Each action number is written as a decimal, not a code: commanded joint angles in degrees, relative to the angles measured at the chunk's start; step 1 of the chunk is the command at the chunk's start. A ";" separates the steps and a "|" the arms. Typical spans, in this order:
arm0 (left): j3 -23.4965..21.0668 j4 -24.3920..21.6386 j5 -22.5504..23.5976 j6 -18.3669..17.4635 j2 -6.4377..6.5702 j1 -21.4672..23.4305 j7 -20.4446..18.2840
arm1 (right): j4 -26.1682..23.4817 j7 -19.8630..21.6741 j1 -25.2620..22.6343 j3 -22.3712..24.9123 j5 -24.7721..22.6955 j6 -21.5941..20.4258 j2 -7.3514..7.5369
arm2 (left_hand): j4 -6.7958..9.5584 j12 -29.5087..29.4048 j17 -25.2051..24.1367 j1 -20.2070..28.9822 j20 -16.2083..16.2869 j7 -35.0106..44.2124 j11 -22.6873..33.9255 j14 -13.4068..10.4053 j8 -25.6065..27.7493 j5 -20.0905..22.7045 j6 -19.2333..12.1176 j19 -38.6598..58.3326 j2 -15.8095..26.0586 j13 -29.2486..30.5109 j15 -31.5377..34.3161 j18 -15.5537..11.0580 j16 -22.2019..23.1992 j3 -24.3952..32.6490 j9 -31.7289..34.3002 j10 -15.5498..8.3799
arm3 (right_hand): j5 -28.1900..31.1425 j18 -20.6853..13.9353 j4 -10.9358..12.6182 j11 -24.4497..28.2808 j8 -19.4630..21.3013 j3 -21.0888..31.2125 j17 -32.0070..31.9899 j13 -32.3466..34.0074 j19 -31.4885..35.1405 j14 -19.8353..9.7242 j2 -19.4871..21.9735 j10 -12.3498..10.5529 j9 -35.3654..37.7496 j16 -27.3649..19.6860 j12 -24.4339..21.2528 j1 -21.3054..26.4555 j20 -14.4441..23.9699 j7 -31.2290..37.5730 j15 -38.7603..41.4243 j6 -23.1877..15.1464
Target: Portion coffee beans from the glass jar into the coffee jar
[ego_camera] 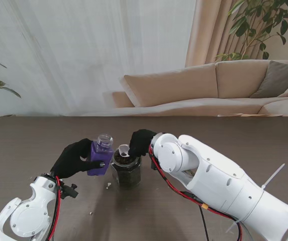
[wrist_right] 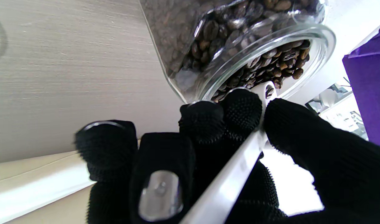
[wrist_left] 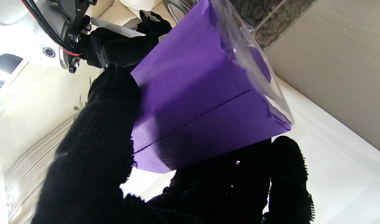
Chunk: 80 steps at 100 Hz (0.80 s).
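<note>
**Technician A:** Stand view first. Any legible markings?

**Technician B:** None. The purple wrap on the coffee jar point(ego_camera: 99, 156) carries no readable text. Count: one coffee jar, one glass jar point(ego_camera: 127, 170) of beans, one white scoop point(ego_camera: 124, 150). Two small pale specks lie on the table point(ego_camera: 28, 140) near the jars; too small to identify.

**Technician A:** Positions?

**Technician B:** The left hand point(ego_camera: 75, 158) is closed around the coffee jar, which is tilted with its open clear neck toward the glass jar. The glass jar stands on the table just to the right of it. The right hand point(ego_camera: 141, 142) is over the glass jar's mouth, with the scoop at the rim.

**Technician A:** Left wrist view.

**Technician B:** No writing. The coffee jar point(wrist_left: 205, 102) fills the frame, clamped between the gloved thumb and fingers point(wrist_left: 96, 140) of the left hand point(wrist_left: 177, 186). The glass jar point(wrist_left: 264, 18), beans visible, sits close beyond it.

**Technician A:** Right wrist view.

**Technician B:** No writing. The right hand point(wrist_right: 227, 149) pinches the scoop point(wrist_right: 236, 174) handle between thumb and fingertips point(wrist_right: 242, 109). The scoop end reaches the glass jar point(wrist_right: 239, 40) opening, among the beans. A purple edge of the coffee jar point(wrist_right: 368, 81) shows beside it.
</note>
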 commanded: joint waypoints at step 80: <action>2.03 1.34 -0.34 2.47 0.32 -0.42 -3.34 | -11.56 1.57 -3.57 9.94 -1.37 7.55 1.76 | 3.98 1.42 -2.03 11.25 1.19 22.49 4.21 2.39 3.61 5.02 -2.24 2.75 7.53 1.06 -0.30 -3.17 0.63 19.52 4.52 -4.13 | 3.76 2.81 1.87 2.31 -0.44 3.46 8.09 0.31 2.75 -5.51 0.02 5.91 5.17 -0.02 -0.53 0.43 -0.39 1.42 2.22 6.99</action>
